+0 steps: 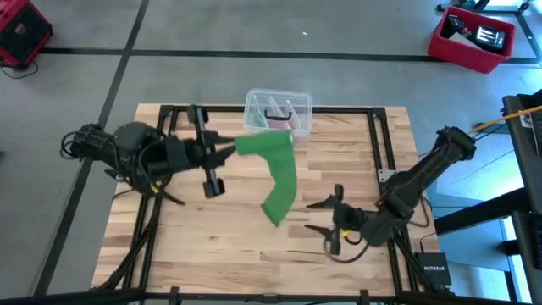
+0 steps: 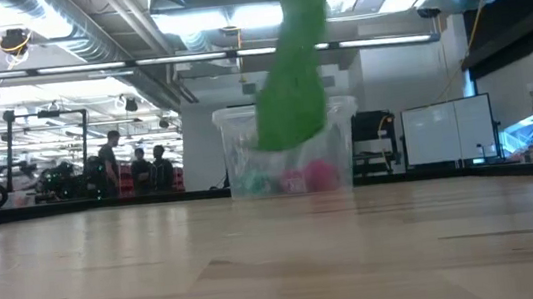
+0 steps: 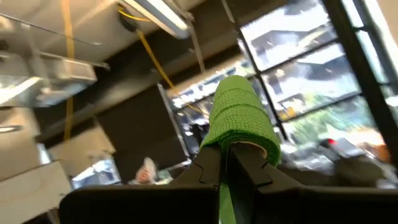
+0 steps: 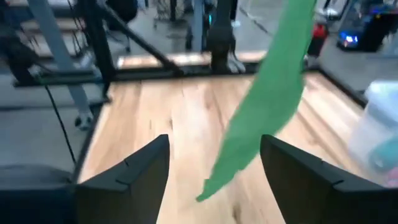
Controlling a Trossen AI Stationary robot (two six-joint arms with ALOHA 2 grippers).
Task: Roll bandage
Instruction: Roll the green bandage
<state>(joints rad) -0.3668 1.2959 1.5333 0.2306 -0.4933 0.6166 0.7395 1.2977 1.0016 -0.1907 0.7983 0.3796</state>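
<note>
The bright green bandage (image 1: 278,174) hangs as a long strip over the middle of the table. Its upper end sits at my left gripper (image 1: 233,150), which is shut on it and reaches in from the table's left. In the low view the strip (image 2: 290,76) hangs down in front of the clear box, its lower end above the tabletop. My right gripper (image 1: 320,216) stands open to the right of the strip's lower end and touches nothing. In the right wrist view the strip (image 4: 267,106) hangs just beyond that gripper's spread fingers (image 4: 214,142). My left gripper pinches the bandage's upper end (image 3: 239,121) between its two shut fingers (image 3: 211,168). The fabric there is wound in a roll that sticks out beyond the fingertips. The fingers come from the table's left and slant upward. The rest of the strip hangs slack below them, clear of the table.
A clear plastic box (image 1: 278,108) with pink and dark items stands at the table's far edge, just behind the bandage. Black frame rails (image 1: 385,144) run along the table's sides. Bare wood lies near the front edge (image 1: 237,254). People stand far back in the room (image 2: 137,164).
</note>
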